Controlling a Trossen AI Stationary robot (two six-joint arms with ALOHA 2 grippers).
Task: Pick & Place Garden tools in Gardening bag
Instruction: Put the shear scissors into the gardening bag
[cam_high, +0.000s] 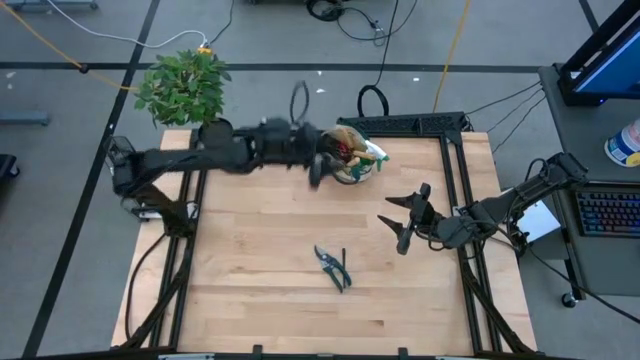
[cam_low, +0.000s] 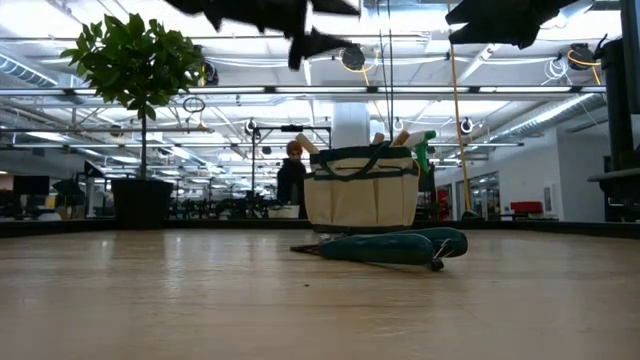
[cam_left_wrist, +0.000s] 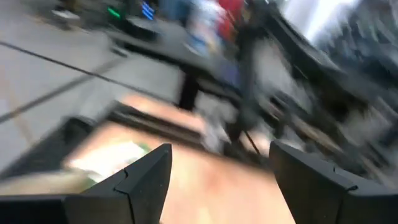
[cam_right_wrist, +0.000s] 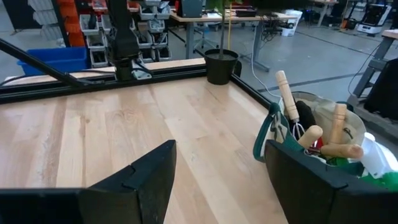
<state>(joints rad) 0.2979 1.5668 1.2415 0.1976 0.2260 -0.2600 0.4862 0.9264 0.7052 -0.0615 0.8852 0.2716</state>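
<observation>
The beige gardening bag (cam_high: 352, 155) with green trim stands at the table's far middle. Wooden tool handles (cam_right_wrist: 286, 93) and a green spray bottle (cam_high: 375, 154) stick out of its mouth; the bag also shows in the low view (cam_low: 360, 195) and the right wrist view (cam_right_wrist: 311, 146). Dark pruning shears (cam_high: 332, 266) lie flat on the table near its middle, in front of the bag (cam_low: 395, 246). My left gripper (cam_high: 317, 170) hovers just left of the bag, open and empty (cam_left_wrist: 221, 152). My right gripper (cam_high: 399, 222) hovers right of the shears, open and empty (cam_right_wrist: 221, 149).
A leafy plant (cam_high: 185, 85) in a black pot (cam_right_wrist: 221, 65) stands at the table's far left corner. Black frame rails (cam_high: 470, 190) run along the table's sides. Bare wood (cam_high: 250, 250) lies around the shears. A person (cam_low: 292, 175) stands in the room behind.
</observation>
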